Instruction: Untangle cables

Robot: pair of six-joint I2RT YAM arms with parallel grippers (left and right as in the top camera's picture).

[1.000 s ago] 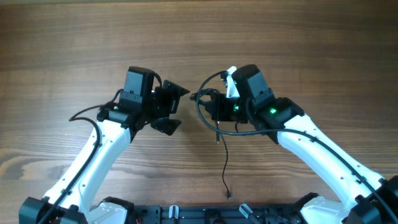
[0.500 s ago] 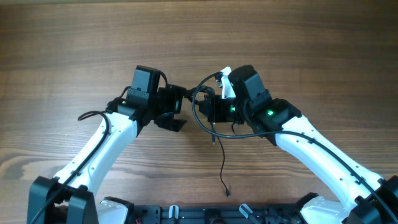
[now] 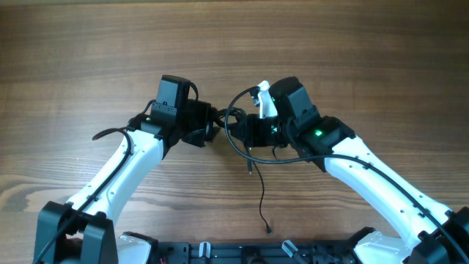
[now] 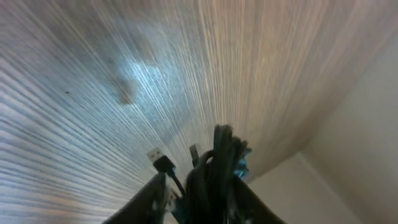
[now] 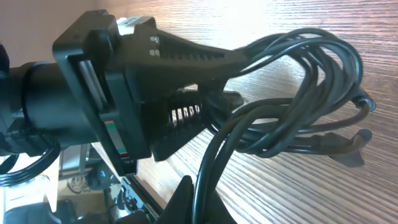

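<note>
Black-fingered, my left jaws, wide a second ago, have narrowed onto the cables (image 5: 273,134): thin glossy loops bunched above the grained wooden desk (image 3: 352,44). Two-handed pulling can now begin, I judge. My right jaws clamp the same bundle; one slack cord (image 3: 264,198) trails away.

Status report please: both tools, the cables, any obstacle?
Left tool closing on cables. Right tool shut on same bundle. Bundle tangled between the tools; one strand trails on table. Nothing in the way.
</note>
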